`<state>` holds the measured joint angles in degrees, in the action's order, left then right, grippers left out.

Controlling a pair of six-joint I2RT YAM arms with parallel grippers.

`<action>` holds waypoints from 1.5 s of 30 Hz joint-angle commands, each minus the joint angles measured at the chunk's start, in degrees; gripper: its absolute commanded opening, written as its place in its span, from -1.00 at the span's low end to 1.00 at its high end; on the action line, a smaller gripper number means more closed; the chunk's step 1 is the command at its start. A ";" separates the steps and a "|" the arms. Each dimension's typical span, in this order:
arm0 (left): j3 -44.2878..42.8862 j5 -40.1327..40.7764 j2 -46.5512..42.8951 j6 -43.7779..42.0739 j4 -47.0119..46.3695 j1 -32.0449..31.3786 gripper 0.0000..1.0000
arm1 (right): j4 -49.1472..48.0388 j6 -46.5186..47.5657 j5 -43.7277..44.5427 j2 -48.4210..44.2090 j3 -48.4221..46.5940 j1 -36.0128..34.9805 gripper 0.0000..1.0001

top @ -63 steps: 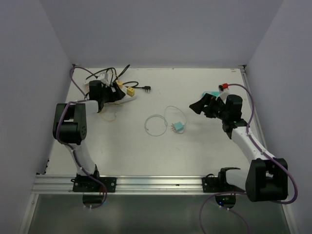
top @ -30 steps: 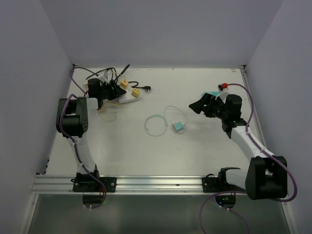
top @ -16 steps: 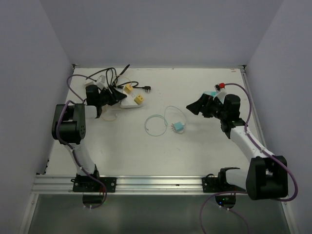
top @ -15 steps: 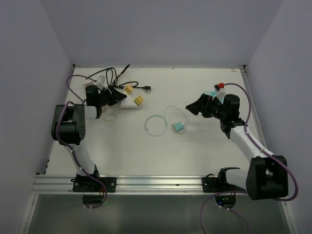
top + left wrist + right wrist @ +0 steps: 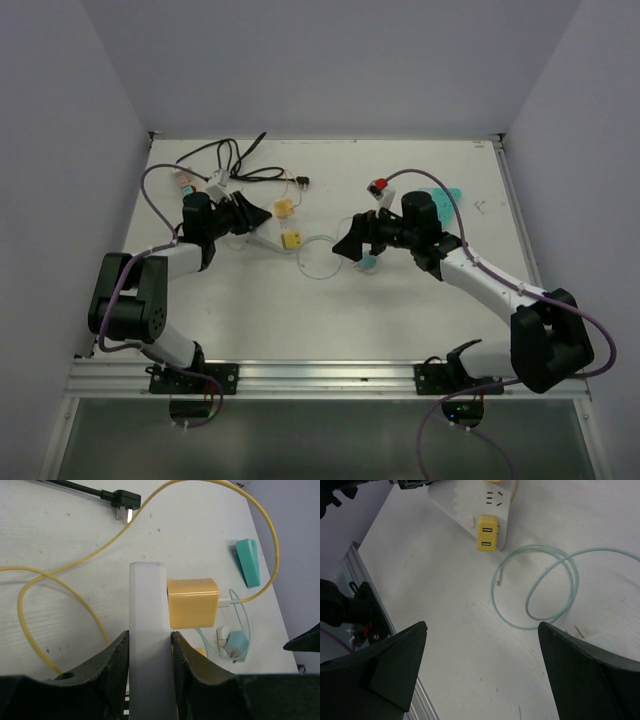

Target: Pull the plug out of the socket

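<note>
Left gripper [image 5: 150, 636] is clamped on the white power strip [image 5: 147, 590], with its fingers snug against both long sides. That wrist cam shows something the overhead really doesn't. A yellow plug [image 5: 192, 603] sits flush against the strip's face just past the fingertips, and a white connector and a yellow cable [image 5: 75, 562] come out of the plug's far side. From overhead you basically get two yellow blobs beside the strip.

Right gripper [image 5: 481, 625] is spread wide with nothing in it, hanging over bare table [image 5: 445, 645] near the strip's free end. Its cam picks up the second yellow plug [image 5: 487, 532]. That one has two little slots on top and sits right at that end of the strip, with an unused outlet next to it. Both plugs are in the strip, neither pulled.

A teal cable [image 5: 545, 585] loops on the table just beside the strip's free end. The overhead puts a small teal plug [image 5: 368, 263] right by the right gripper, and the left wrist cam shows it just past the first yellow plug. A black plug [image 5: 125, 500] lies beyond the strip, not touching it. A teal wedge [image 5: 248, 562] sits well off to the side.
</note>
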<state>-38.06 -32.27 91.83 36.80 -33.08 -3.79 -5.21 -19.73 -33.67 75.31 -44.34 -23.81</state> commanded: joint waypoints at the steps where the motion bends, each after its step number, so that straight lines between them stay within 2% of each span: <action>1: 1.76 3.52 -6.64 -3.39 1.95 -2.35 -1.00 | 2.58 4.09 4.83 1.76 -2.95 -5.27 0.92; 6: 4.92 6.43 -12.20 -5.94 7.41 -5.08 -1.00 | -1.72 0.22 7.65 4.32 -2.60 -9.75 0.87; 15: 11.52 8.63 -21.78 -4.63 8.56 -7.63 -1.00 | -10.07 -7.34 11.96 12.74 -3.39 -16.26 0.82; 22: 15.03 10.30 -28.54 -3.84 8.73 -8.34 -1.00 | -16.14 -12.26 13.80 18.46 -4.70 -19.60 0.66; 33: 18.55 10.83 -32.06 -2.08 7.77 -8.51 -1.00 | -25.02 -16.57 12.23 27.17 -7.25 -23.29 0.39; 36: 18.64 10.74 -32.24 -1.99 7.85 -8.51 -1.00 | -25.20 -16.22 12.31 27.96 -7.52 -23.65 0.11; 37: 18.64 10.39 -32.33 -1.99 7.86 -8.51 -1.00 | -25.20 -15.87 12.40 27.96 -7.34 -23.65 -0.09; 40: 18.47 9.08 -32.42 -2.08 8.38 -8.51 -1.00 | -24.32 -14.39 12.84 27.26 -7.17 -23.65 -0.45; 41: 18.03 8.63 -32.33 -2.17 9.34 -8.51 -1.00 | -23.19 -13.77 13.01 26.91 -7.17 -23.65 -0.69; 42: 17.68 8.19 -32.16 -2.25 10.05 -8.51 -0.99 | -22.39 -12.98 13.36 26.13 -7.17 -23.65 -0.77; 43: 17.33 7.32 -32.15 -2.43 10.66 -8.51 -0.93 | -21.51 -11.14 14.06 25.60 -7.17 -23.65 -0.86; 44: 16.71 6.96 -32.15 -2.69 11.97 -8.51 -0.69 | -19.59 -10.17 14.33 25.16 -7.25 -23.65 -0.97; 45: 16.45 6.79 -32.24 -2.87 12.77 -8.51 -0.57 | -18.53 -8.94 14.68 24.63 -7.25 -23.65 -1.00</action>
<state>-19.77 -21.98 60.99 33.85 -21.06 -11.92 -25.80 -33.30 -20.93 102.96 -49.60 -47.33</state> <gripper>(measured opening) 0.392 0.339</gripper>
